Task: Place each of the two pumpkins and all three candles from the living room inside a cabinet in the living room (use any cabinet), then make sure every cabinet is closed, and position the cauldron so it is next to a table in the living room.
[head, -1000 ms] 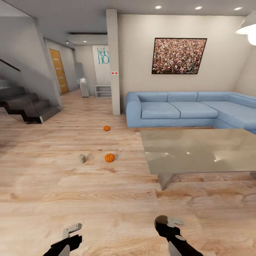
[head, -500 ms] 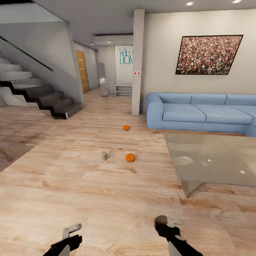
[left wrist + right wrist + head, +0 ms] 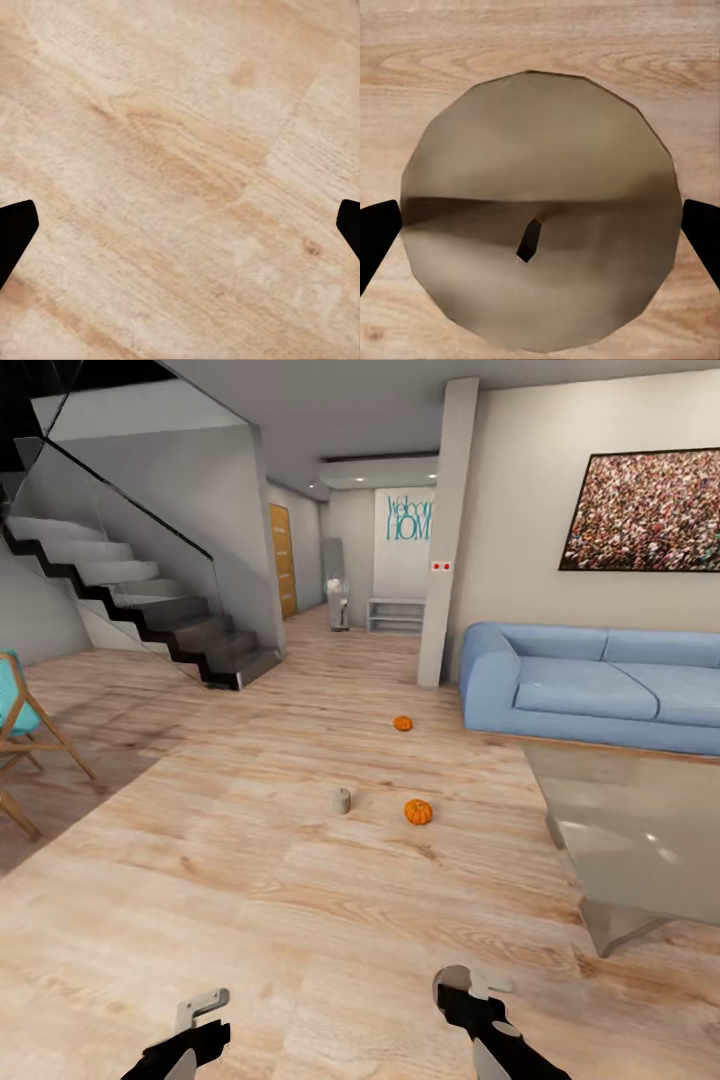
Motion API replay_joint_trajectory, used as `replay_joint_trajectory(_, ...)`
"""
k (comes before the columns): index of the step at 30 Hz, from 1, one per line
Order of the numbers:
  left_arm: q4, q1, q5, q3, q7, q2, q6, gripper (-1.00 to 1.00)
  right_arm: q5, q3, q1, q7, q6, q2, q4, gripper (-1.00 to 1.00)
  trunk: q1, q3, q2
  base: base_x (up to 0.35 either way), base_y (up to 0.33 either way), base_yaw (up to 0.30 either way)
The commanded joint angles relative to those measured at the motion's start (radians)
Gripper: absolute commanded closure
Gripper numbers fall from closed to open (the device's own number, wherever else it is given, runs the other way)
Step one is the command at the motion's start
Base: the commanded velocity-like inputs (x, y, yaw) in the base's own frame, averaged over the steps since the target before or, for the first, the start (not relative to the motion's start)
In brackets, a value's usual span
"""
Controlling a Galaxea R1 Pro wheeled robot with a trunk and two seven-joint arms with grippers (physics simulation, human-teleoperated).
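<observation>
Candle (image 3: 540,217) sits clamped in the right gripper (image 3: 470,988); left gripper (image 3: 200,1008) hangs wide, empty. Another candle (image 3: 342,800) and two pumpkins (image 3: 418,812) (image 3: 402,723) lie on the floor (image 3: 250,900) near the table (image 3: 640,840). Nothing looks stowed yet

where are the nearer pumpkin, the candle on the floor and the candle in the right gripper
nearer pumpkin (image 3: 418,812), head view, middle of its orange body
candle on the floor (image 3: 343,801), head view, middle of its side
candle in the right gripper (image 3: 540,217), right wrist view, flat round top beside the wick
</observation>
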Motion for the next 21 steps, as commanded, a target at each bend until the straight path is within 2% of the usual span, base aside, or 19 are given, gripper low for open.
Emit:
replay_joint_trajectory(1,-0.002,-0.001,0.008,-0.008,0.009,0.002,0.003,-1.0,-0.009,0.009,-0.001,-0.005,-0.004,0.0,0.0,1.0,0.0,-0.001,0.0,0.257,0.179,0.029)
replay_joint_trajectory(21,-0.002,-0.001,0.009,-0.009,0.008,0.002,0.003,-1.0,-0.009,0.009,-0.001,-0.004,-0.012,0.0,0.0,1.0,0.0,-0.001,0.0,0.264,0.183,0.002)
